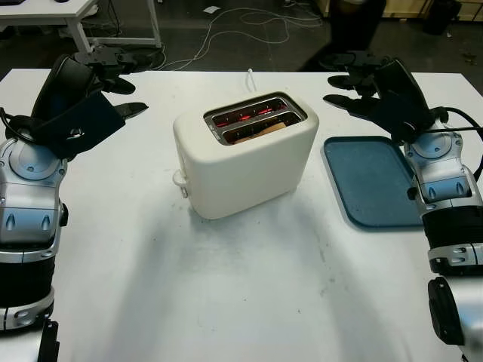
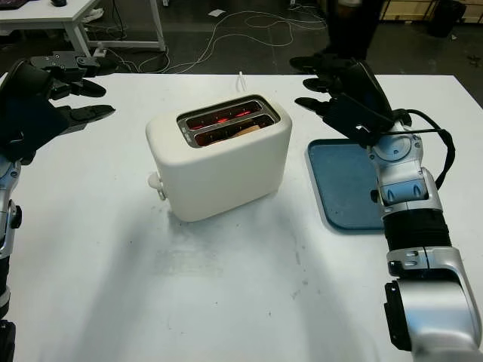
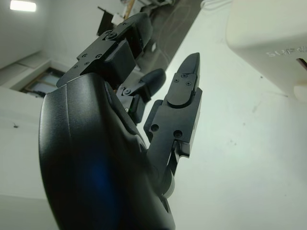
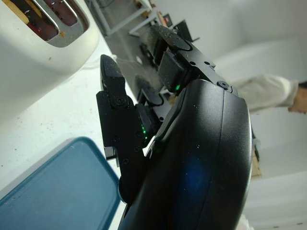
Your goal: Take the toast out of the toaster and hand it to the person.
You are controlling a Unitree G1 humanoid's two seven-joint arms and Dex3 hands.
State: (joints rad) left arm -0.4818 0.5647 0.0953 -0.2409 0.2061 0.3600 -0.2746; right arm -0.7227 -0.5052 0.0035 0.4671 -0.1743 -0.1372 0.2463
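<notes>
A cream two-slot toaster (image 1: 241, 162) stands in the middle of the white table, its slots glowing red. The edge of a toast slice (image 1: 266, 131) shows low in the nearer slot. My left hand (image 1: 113, 75) hovers open to the left of the toaster, well apart from it. To the toaster's right, my right hand (image 1: 355, 90) is open above the far corner of the blue tray. A person (image 1: 355, 30) in dark clothes stands beyond the table's far edge.
A blue tray (image 1: 370, 181) lies on the table right of the toaster. The toaster's white cord (image 1: 250, 75) runs off the far edge. Cables lie on the floor behind, and a white desk (image 1: 75, 23) stands at the back left.
</notes>
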